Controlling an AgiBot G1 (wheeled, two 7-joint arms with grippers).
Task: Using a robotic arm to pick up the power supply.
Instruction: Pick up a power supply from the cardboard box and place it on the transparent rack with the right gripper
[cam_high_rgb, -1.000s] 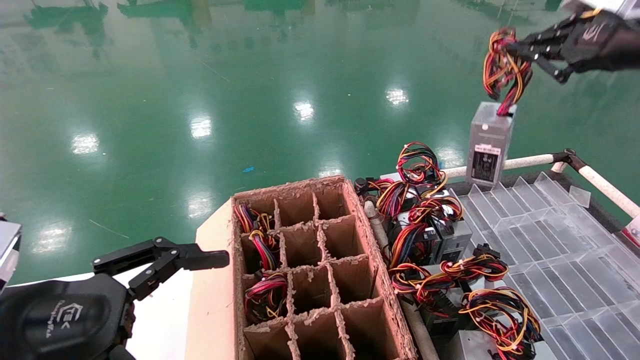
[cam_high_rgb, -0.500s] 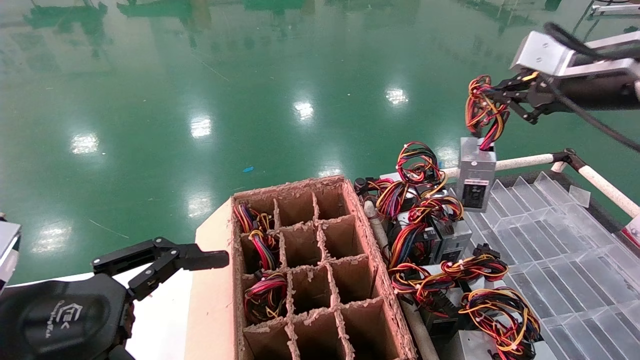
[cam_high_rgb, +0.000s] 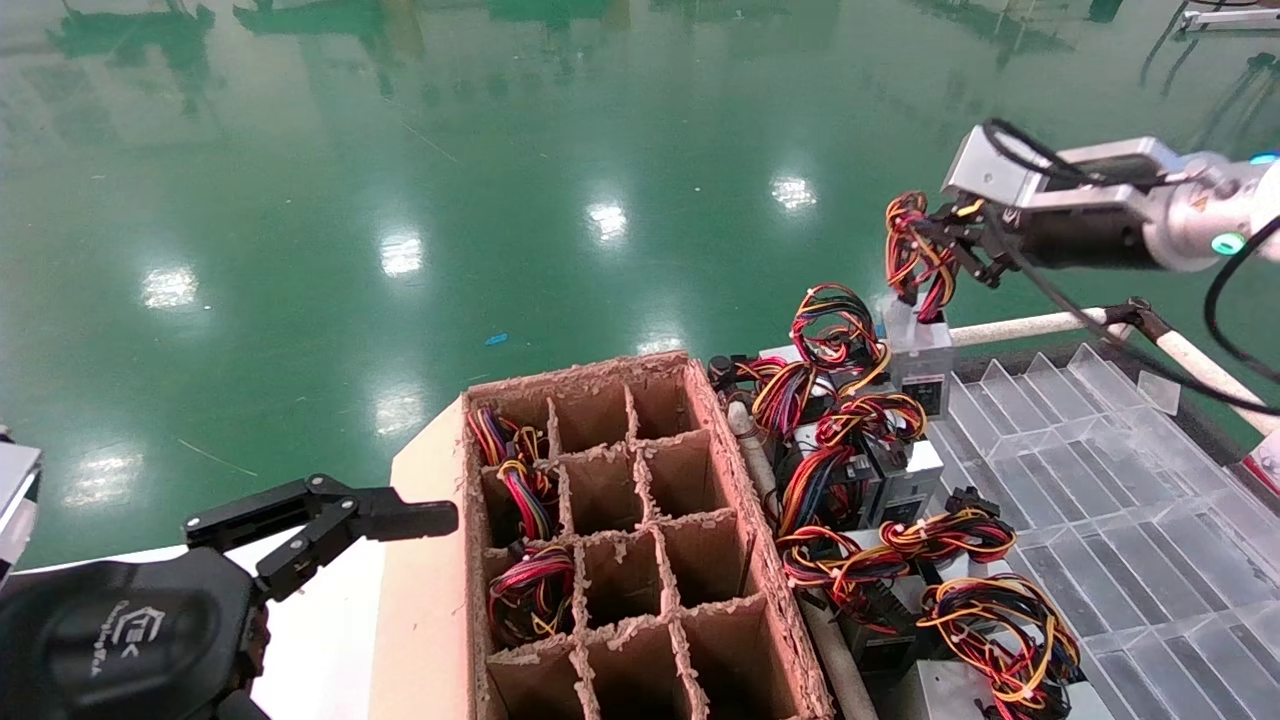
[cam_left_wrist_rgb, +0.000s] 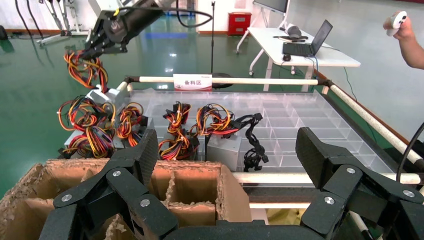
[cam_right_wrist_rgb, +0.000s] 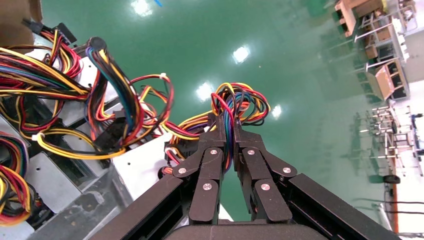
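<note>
1. Right gripper (cam_high_rgb: 950, 245), black and slim-fingered, on the white robotic arm (cam_high_rgb: 1150, 210) with silver wrist and grey camera block: fingers pinched shut on the looped bundle of red, yellow, orange and black wires (cam_high_rgb: 910, 255). The right wrist view confirms the two fingers (cam_right_wrist_rgb: 212, 165) pressed together with the wire loop between them.

2. Power supply (cam_high_rgb: 920, 355), a small silver-grey rectangular metal box: hangs below the gripped wires, at the far edge of the pile of like units (cam_high_rgb: 880, 470), just in front of the white rail (cam_high_rgb: 1030, 325).

3. Change: a second ago the box hung a little higher and further to the right. The arm has since come down and leftward, and the box now sits low among the neighbouring wire loops. Whether it touches the pile cannot be told.

4. Meaning, as a judgement: the pick-up itself is done, grip held by wires alone. The box is being lowered at the far edge of the pile. A hanging load may swing or snag on nearby loops.

5. Left gripper (cam_high_rgb: 330, 520), black with a logo: parked low at the left beside the crate, fingers spread apart and holding nothing.

6. Clear plastic compartment tray (cam_high_rgb: 1120, 480): lies to the right of the pile.
</note>
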